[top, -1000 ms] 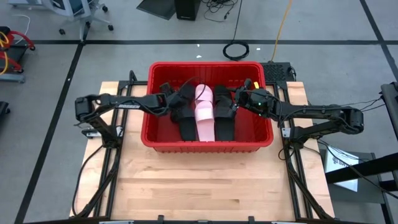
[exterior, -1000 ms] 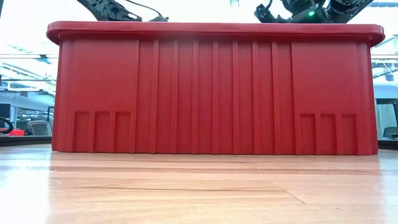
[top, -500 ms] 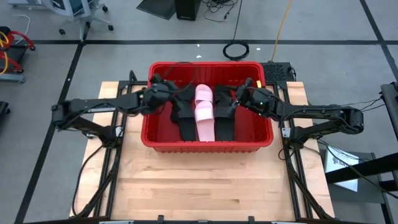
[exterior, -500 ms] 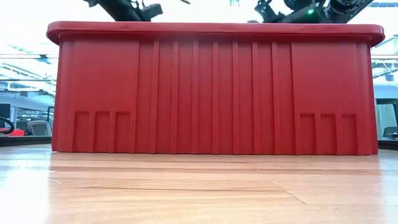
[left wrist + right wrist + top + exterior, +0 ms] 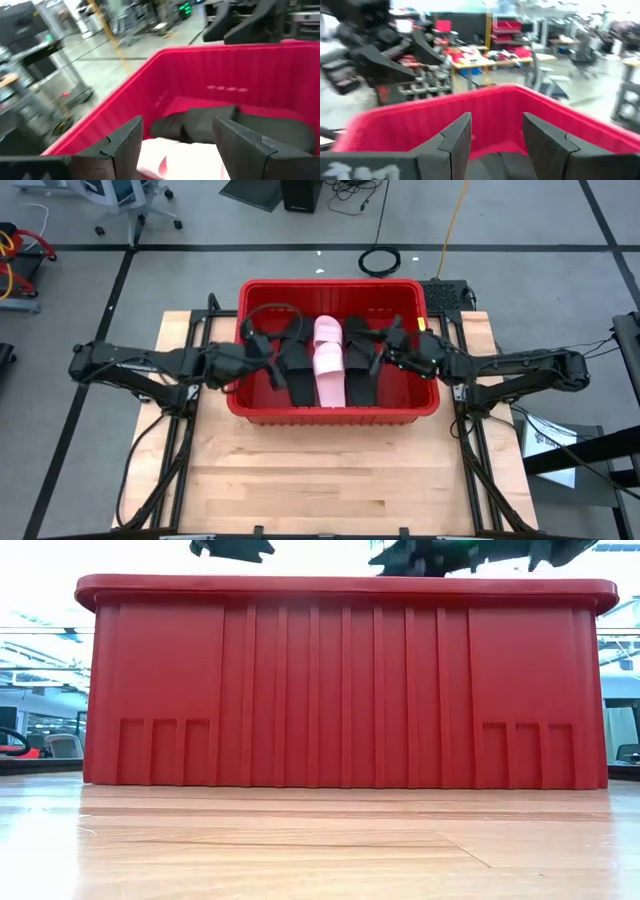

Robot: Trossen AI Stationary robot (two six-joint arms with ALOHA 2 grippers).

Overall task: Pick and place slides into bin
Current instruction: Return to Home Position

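On the left gripper (image 5: 177, 131), fingers (image 5: 122, 147) spread wide, with nothing between them and touching nothing; hovering at the left wall of the bin (image 5: 330, 284), just above the rim and aimed across the inside. On the right gripper (image 5: 496, 127), fingers (image 5: 545, 145) likewise parted and empty; poised over the right black slide, facing the left gripper across the tub.

Inside the bin, lying lengthwise side by side: a pink slide (image 5: 328, 370) in the middle, possibly two overlapped end to end, cannot tell; a left black slide (image 5: 293, 370) just beside it; a right black slide (image 5: 362, 380) on its other flank; more black shapes at the far end near the right gripper, number unclear.

Left arm (image 5: 140, 362) and right arm (image 5: 510, 365) low and stretched nearly level; each reaching in from its own side of the table (image 5: 330, 470), elbows out past the table's edges. In the low view, only the bin's ribbed front wall, with dark parts of both grippers just above the rim.
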